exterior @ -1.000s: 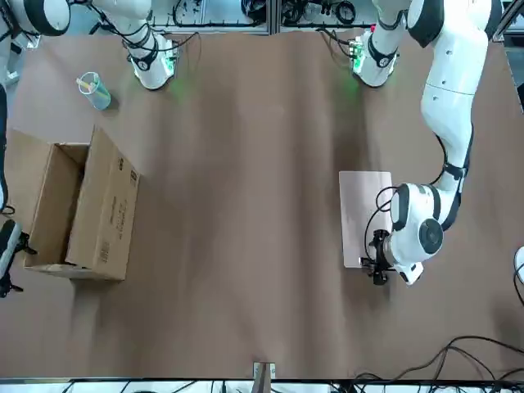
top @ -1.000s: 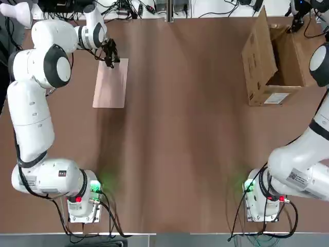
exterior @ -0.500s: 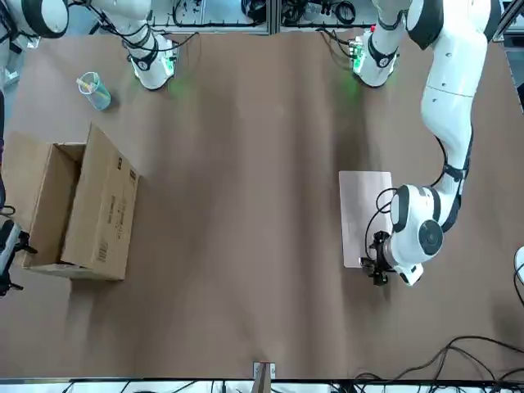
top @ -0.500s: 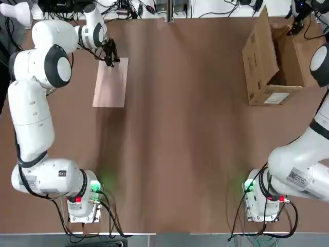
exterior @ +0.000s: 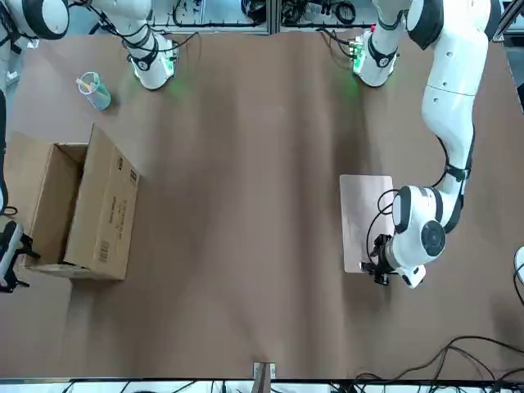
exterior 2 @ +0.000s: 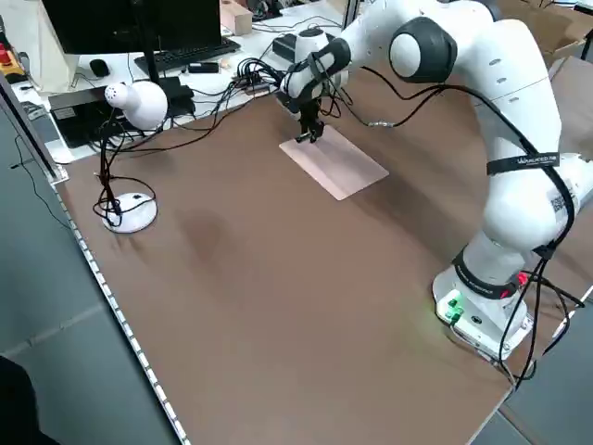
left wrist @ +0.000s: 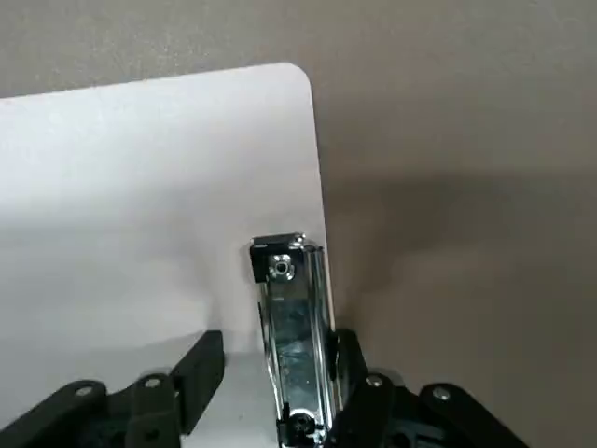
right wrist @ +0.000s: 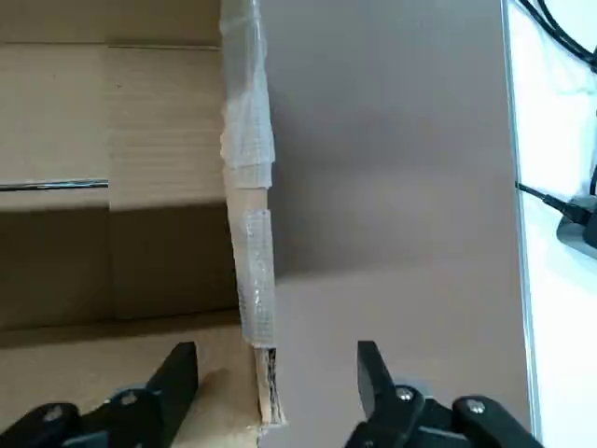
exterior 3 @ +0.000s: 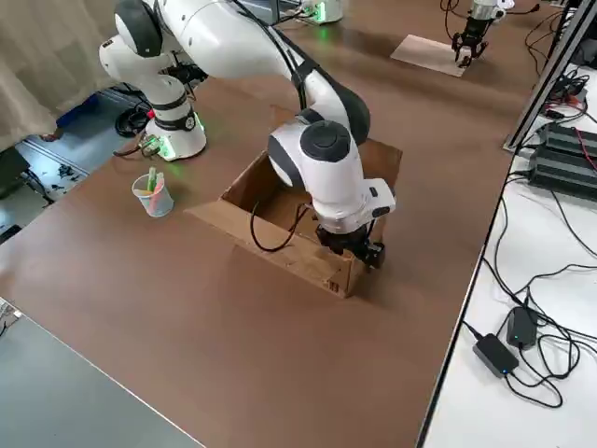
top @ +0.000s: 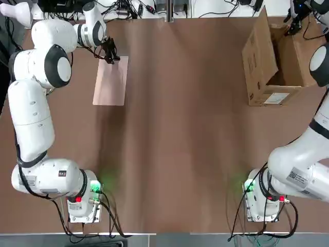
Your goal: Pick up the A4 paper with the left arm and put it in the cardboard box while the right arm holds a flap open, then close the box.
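Note:
The A4 paper point(top: 110, 82) lies flat at the far left of the table, a pinkish sheet with a silver clip point(left wrist: 291, 345) on its far short edge. My left gripper point(top: 109, 57) is down at that edge. In the left wrist view its fingers point(left wrist: 201, 359) stand on either side of the clip, open, with a gap on one side. The cardboard box point(top: 259, 56) stands at the far right with its flaps up. My right gripper point(exterior 3: 359, 250) is at the box's far flap. Its open fingers point(right wrist: 182, 373) straddle the flap's taped edge point(right wrist: 247, 233) without touching it.
A clear plastic cup point(exterior: 94, 90) stands on the right arm's side of the table, nearer the robot than the box. A white lamp-like stand point(exterior 2: 134, 102) and cables sit on the table by its left edge. Power adapters and cables point(exterior 3: 560, 149) lie on the bench beyond the far edge.
The left gripper has shifted a little at the clip end, and the sheet has moved slightly with it. The box has rocked slightly. Both arms otherwise stay where they were.

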